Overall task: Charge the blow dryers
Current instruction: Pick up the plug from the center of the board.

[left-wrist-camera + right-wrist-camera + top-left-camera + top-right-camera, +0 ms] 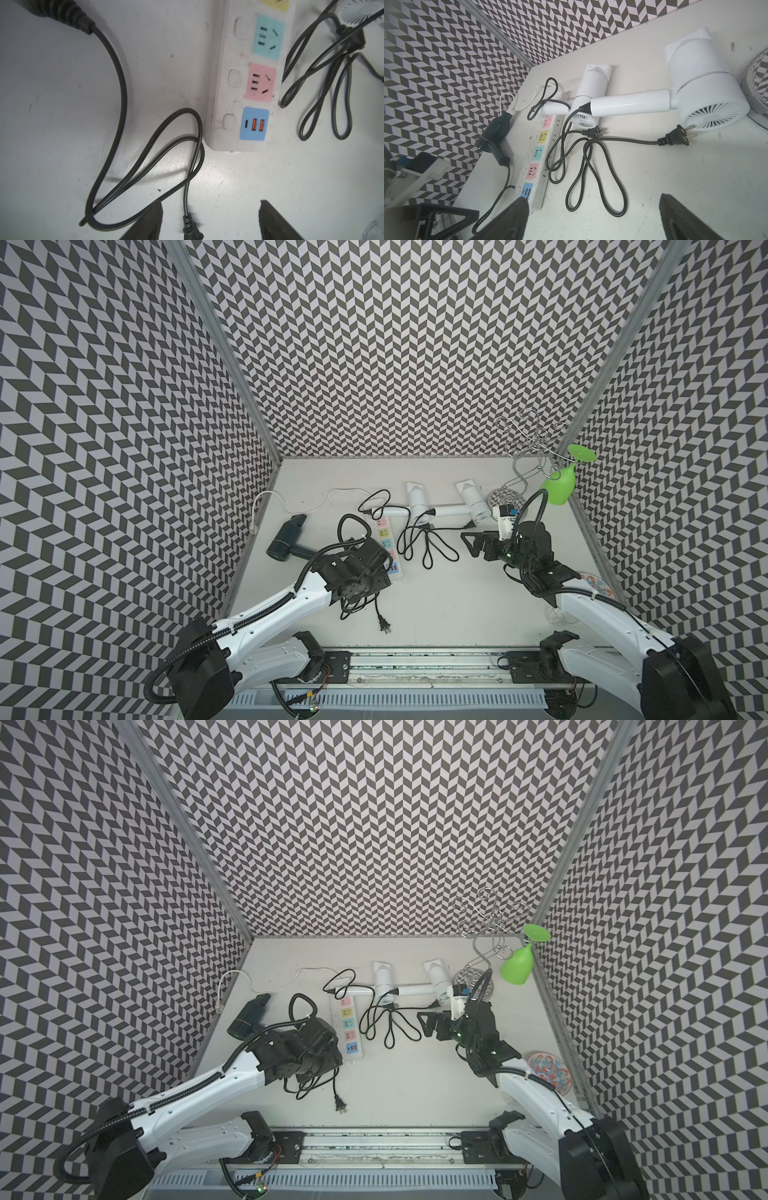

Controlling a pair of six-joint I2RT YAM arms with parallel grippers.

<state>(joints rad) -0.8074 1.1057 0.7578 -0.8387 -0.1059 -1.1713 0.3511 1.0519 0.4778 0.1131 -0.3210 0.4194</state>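
Observation:
The black blow dryer lies at the left, its cord looping under my left arm to a plug near the front. In the left wrist view that plug lies loose on the table between the jaws of my open left gripper. Two white blow dryers lie at the back, handles end to end. Their plugs rest unplugged on the table. My right gripper hovers open and holds nothing, beside their cords.
A white power strip with pastel sockets lies between the black dryer and the white dryers' cords; all visible sockets are free. A wire glass rack, a green goblet and a patterned plate stand along the right wall.

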